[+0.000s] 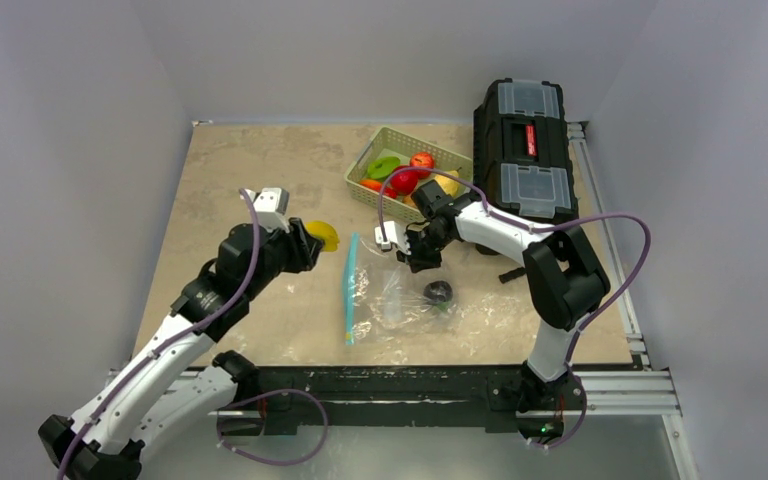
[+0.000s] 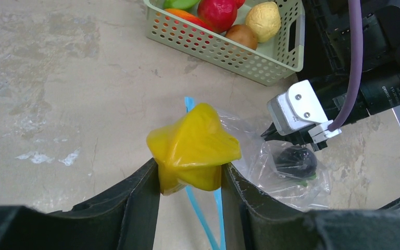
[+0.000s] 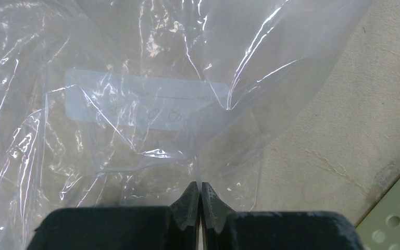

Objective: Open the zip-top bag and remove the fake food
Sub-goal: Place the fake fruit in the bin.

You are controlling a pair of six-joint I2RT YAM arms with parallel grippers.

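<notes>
Left gripper (image 2: 190,172): black fingers right up at the lens, clamped on both sides of a yellow star fruit (image 2: 192,148), which pokes out past the tips.
Star fruit's place: out of the bag, just left of the teal zip strip (image 1: 350,290) and apart from it.
Right gripper (image 3: 198,197): jaws pressed tight together, pinching a fold of clear film on the zip-top bag (image 3: 151,104).
Bag's place: on the table (image 1: 250,180) between the two arms, with the zip strip along its left edge and the right gripper at its far side.
Inside the bag: one dark purple piece (image 1: 438,292), round and glossy, just near of the right gripper.
Materials: the bag is thin, crinkly and full of glare, with a pale label patch (image 3: 135,101) showing through. The star fruit is smooth, ridged plastic. The tabletop is mottled beige.
Basket (image 1: 357,178): pale green perforated plastic, just beyond the right gripper, holding red, green, orange and tan pieces.
Toolbox (image 1: 525,145): black, hard-shelled, just right of the basket.
Room: there's wide open tabletop to the left and far left. The right side is tight, hemmed in by the toolbox and the metal rail (image 1: 596,190).
</notes>
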